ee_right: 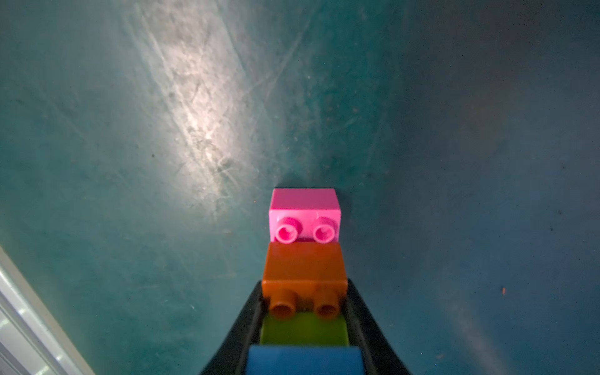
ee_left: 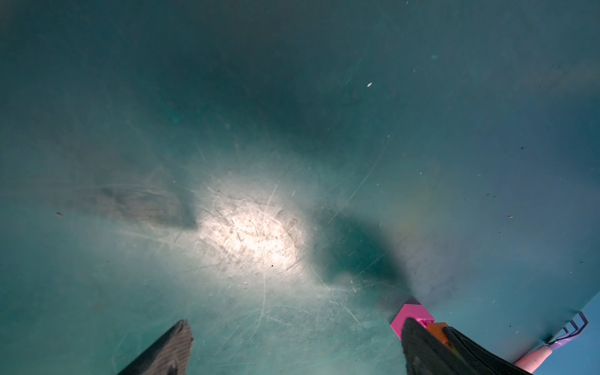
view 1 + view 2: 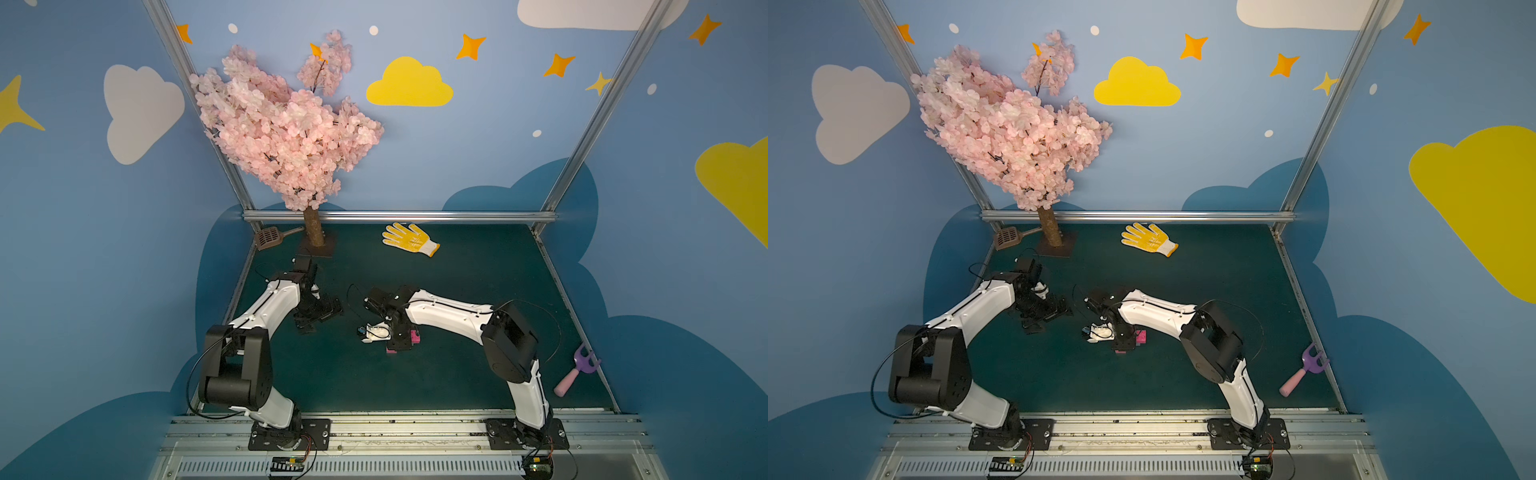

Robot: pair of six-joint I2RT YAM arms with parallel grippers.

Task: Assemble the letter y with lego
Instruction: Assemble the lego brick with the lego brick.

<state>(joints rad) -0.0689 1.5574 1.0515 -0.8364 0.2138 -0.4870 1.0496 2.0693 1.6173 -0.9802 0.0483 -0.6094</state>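
**Right gripper clamped on lego**

In both top views the right gripper [image 3: 400, 343] sat low on the mat [image 3: 457, 282], pink lego [image 3: 414, 336] showing beside it. The left gripper [image 3: 318, 320] stood apart. Left wrist: its jaws spread wide over bare mat. Right wrist: jaws pinched the stack's flat sides, pink brick [image 1: 305, 207] jutting past. Light, stiff, slick; joints could probably pop.

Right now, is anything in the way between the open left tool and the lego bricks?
Nothing visible: only bare green mat lies between the left tool and the lego stack. But the right tool is shut on that stack.
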